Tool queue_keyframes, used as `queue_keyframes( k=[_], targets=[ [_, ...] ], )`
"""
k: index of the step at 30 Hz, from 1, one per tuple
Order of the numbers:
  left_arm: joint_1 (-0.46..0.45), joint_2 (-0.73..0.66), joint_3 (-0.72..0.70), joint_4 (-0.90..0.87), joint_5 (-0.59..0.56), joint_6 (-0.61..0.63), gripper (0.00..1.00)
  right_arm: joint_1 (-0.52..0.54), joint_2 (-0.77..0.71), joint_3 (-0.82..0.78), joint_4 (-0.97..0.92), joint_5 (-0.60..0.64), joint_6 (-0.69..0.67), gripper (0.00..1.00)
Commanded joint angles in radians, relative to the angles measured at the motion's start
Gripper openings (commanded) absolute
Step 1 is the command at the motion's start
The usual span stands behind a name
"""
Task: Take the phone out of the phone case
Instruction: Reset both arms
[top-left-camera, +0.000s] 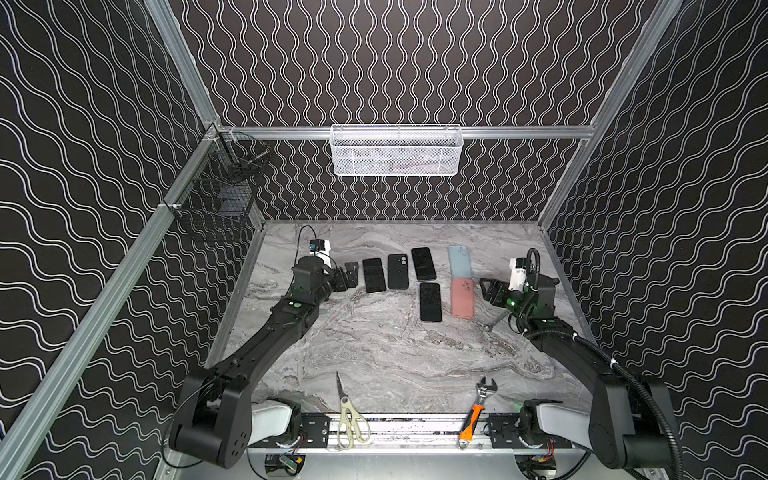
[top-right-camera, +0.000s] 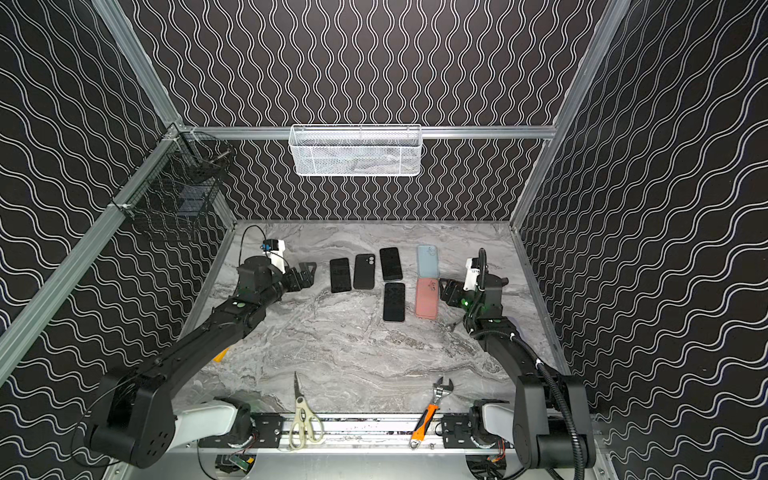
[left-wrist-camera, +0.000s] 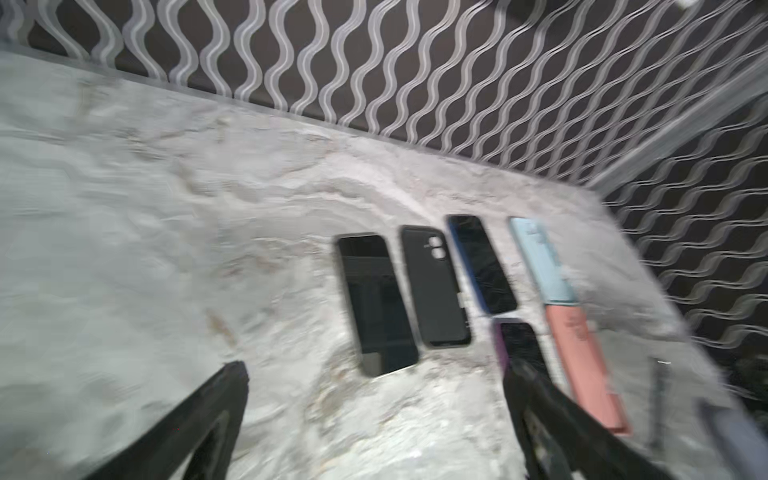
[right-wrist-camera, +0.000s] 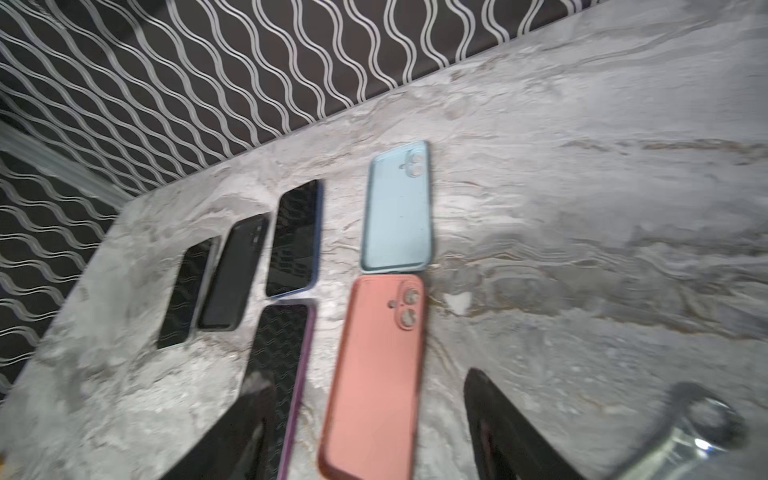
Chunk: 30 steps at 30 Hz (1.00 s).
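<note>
Over the marble table (top-left-camera: 374, 353), the left gripper (top-left-camera: 352, 274) gapes wide and empty left of the black phone case (top-left-camera: 397, 271). The right gripper (top-left-camera: 488, 291), also spread and empty, sits well right of it. The bare phone (top-left-camera: 373, 275) lies just left of that case; a careless left-arm sweep could shove it.
</note>
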Motion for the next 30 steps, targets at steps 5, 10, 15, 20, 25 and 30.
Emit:
queue_keyframes(
  k=[5,10,15,20,25,30],
  targets=[
    [0.002,-0.071,-0.068,-0.026,-0.284,0.180,0.99,-0.027,-0.020,-0.054,0.126,0.173,-0.102,0.75],
    [0.010,-0.059,-0.131,0.062,-0.389,0.299,0.99,-0.029,0.013,-0.100,0.239,0.248,-0.152,0.75],
    [0.095,-0.066,-0.287,0.321,-0.290,0.347,0.99,-0.030,0.077,-0.193,0.478,0.327,-0.157,0.76],
    [0.170,0.017,-0.314,0.438,-0.204,0.342,0.99,-0.033,0.137,-0.183,0.534,0.330,-0.191,0.76],
    [0.199,0.101,-0.289,0.538,-0.136,0.357,0.99,-0.039,0.150,-0.218,0.644,0.307,-0.242,0.76],
    [0.258,0.158,-0.289,0.628,-0.103,0.368,0.99,-0.052,0.258,-0.254,0.823,0.273,-0.253,0.77]
  ],
)
